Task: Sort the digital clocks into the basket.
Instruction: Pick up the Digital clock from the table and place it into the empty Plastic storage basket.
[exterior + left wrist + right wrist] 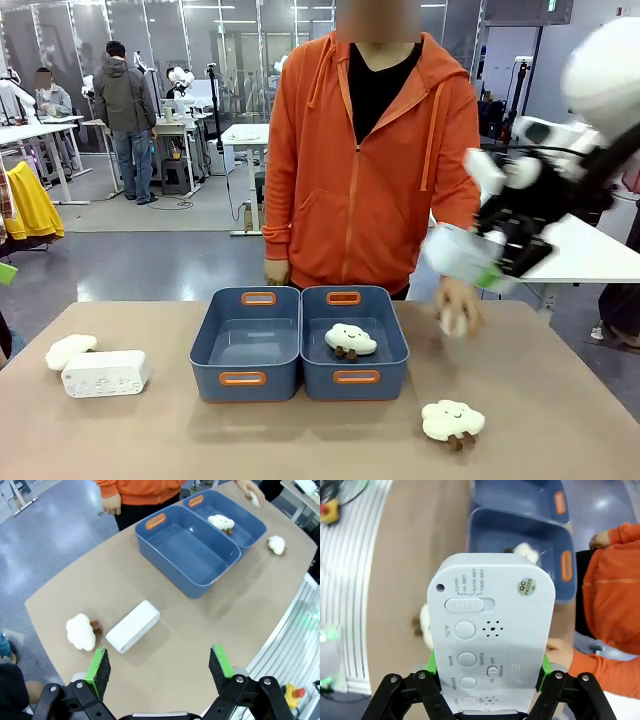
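Probably light and rigid: a hollow white plastic shell, smooth and somewhat slippery, with buttons and a slider better left unpressed. Best taken across the plain narrow edges with a gentle squeeze.

Clamped that way between the green pads [432,662] of the right gripper [489,664]: one digital clock [490,630], up in the air to the right of the baskets. Button side toward the wrist camera, showing a slider switch, round grey buttons, speaker holes and a QC sticker.

Standing on its long edge on the table [300,440] at the left: the second clock [105,373], just beside a cloud plush toy [70,350] and well apart from the empty basket [203,345].

Spread wide over the table near it, holding nothing: the left gripper [159,656].
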Controlling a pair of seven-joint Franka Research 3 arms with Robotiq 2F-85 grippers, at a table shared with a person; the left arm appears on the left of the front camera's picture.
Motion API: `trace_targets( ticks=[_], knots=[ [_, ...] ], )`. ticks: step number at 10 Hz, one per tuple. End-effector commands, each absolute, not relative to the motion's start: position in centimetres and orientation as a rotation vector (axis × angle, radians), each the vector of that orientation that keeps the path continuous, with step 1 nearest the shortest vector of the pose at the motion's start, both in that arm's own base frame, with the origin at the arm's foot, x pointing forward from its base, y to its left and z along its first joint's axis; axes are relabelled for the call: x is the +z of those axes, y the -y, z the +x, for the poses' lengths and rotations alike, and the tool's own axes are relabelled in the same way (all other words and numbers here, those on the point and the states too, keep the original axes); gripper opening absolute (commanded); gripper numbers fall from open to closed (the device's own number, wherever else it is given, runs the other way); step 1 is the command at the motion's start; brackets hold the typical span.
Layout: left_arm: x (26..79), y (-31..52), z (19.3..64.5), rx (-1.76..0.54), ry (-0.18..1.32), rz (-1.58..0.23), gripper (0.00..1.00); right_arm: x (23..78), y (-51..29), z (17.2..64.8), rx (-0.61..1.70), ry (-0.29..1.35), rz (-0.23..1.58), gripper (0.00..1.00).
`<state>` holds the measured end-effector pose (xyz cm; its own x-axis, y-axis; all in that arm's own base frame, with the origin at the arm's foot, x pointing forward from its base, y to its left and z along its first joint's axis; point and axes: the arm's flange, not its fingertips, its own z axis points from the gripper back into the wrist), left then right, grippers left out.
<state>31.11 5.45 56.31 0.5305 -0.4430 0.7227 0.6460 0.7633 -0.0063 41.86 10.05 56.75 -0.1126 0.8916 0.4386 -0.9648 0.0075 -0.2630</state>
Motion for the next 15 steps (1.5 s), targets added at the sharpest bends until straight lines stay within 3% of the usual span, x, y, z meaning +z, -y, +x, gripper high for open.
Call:
trace_targets(
  ticks=[1,2,3,4,5,9,15],
  knots=[
    [56.3,-5.7,31.0,-0.679,0.772,-0.287,1.0,56.8,-16.8,42.9,1.481,0.596,0.1,0.0],
    [56.3,-5.7,31.0,-0.679,0.772,-0.287,1.0,57.3,-19.2,40.5,1.556,0.621,0.073,0.0],
    [56.3,-5.7,31.0,-0.679,0.772,-0.287,1.0,60.2,-14.4,34.6,1.662,0.736,0.127,0.0],
    [56.3,-5.7,31.0,-0.679,0.772,-0.287,1.0,62.9,-7.7,31.9,1.583,0.929,0.16,0.0],
    [56.3,-5.7,31.0,-0.679,0.772,-0.287,1.0,63.4,-2.9,30.9,1.501,0.964,0.102,0.0],
    [56.3,-5.7,31.0,-0.679,0.772,-0.287,1.0,60.4,7.7,29.6,1.288,1.059,0.252,0.0],
    [56.3,-5.7,31.0,-0.679,0.772,-0.287,1.0,59.4,11.7,29.5,1.197,1.099,0.253,0.0]
  ],
)
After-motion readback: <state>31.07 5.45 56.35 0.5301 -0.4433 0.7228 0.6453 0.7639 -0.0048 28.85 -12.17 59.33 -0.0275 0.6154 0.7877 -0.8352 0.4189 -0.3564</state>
